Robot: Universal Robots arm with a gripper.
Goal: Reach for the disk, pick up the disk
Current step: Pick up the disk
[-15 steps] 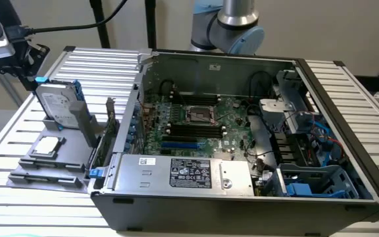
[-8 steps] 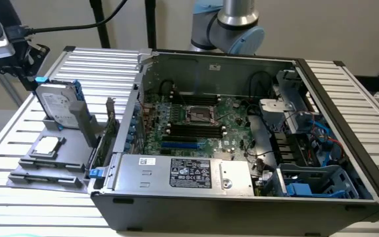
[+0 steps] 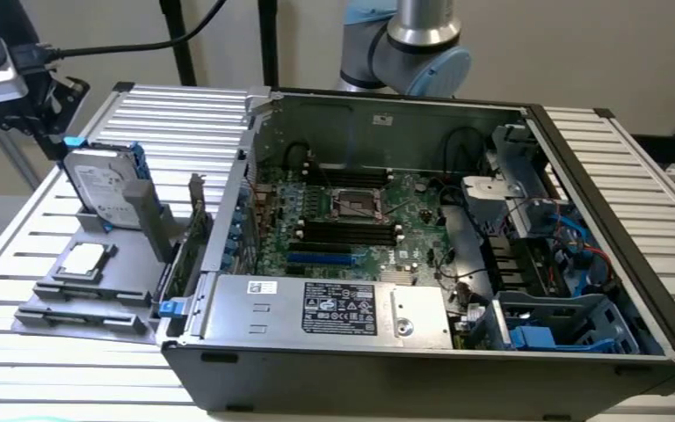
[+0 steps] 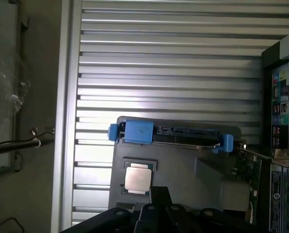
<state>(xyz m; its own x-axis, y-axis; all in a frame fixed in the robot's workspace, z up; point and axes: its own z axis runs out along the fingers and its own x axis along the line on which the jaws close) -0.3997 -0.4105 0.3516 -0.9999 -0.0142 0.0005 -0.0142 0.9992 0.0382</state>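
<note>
Disk (image 3: 101,189) upright in holder (image 3: 85,294), stiff, prob. heavyish, fragile; grab across flat faces; gripper (image 3: 50,110) above, open/closed can't tell.

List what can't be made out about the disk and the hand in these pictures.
1. Disk label print: exterior view, too small to read.
2. Disk's lower part: exterior view, hidden behind the grey holder.
3. Disk's label face: wrist view, hidden because the disk is seen edge-on.
4. Hand: wrist view, cut off by the picture's edge, so its gap from the disk cannot be judged.
</note>
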